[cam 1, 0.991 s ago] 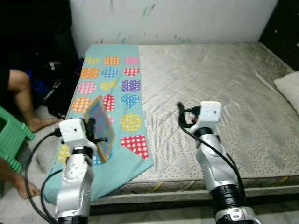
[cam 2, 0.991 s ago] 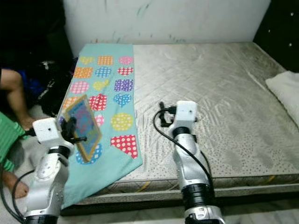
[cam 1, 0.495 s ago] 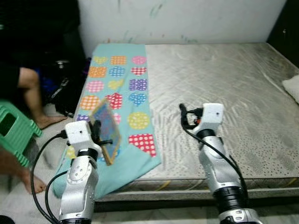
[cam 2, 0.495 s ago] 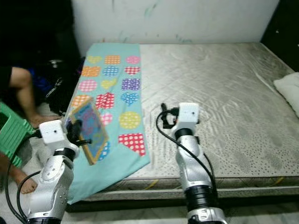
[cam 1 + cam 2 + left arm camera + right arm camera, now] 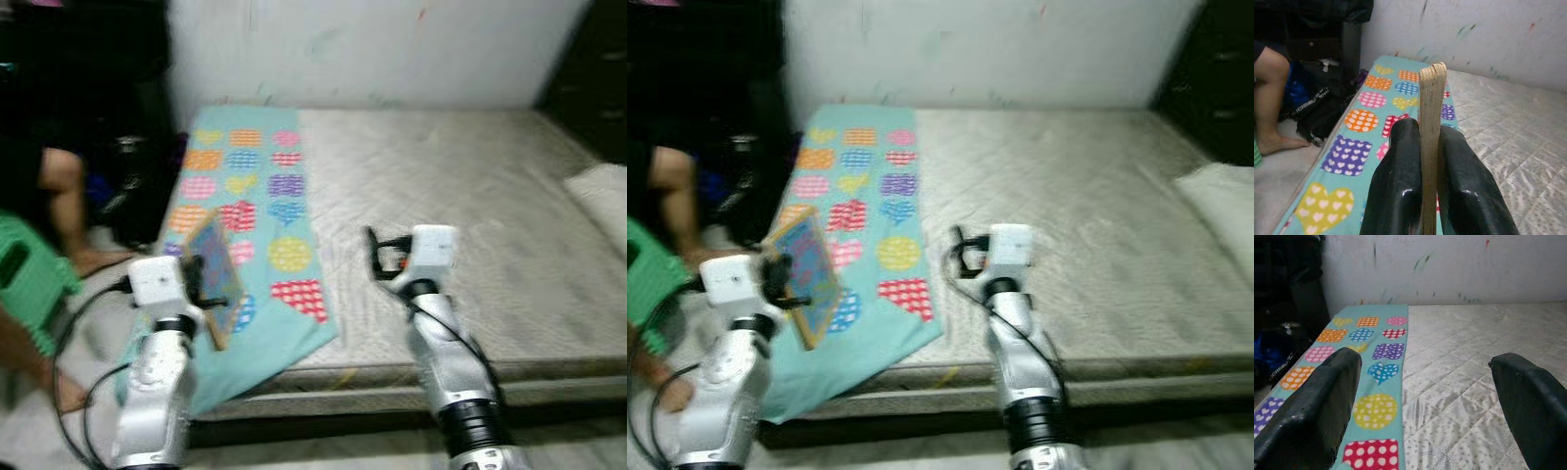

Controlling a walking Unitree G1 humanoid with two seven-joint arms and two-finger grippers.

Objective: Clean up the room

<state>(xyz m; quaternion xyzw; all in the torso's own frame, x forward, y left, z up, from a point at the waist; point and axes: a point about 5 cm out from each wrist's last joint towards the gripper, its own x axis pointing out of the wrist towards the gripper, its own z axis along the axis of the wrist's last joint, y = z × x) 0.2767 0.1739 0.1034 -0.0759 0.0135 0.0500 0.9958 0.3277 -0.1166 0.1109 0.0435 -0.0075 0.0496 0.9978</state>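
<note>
One board (image 5: 1431, 147), left gripper (image 5: 1422, 166) clamping it

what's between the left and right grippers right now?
Between the left gripper, shut on the wooden board, and the open right gripper, the eye views show the teal patterned sheet, then bare grey mattress.

I see my left gripper (image 5: 784, 284) clamping a thin framed board (image 5: 807, 274) above the teal patterned sheet (image 5: 857, 211) on the mattress (image 5: 1068, 225); my right gripper (image 5: 958, 257) hovers over the mattress, fingers unclear
</note>
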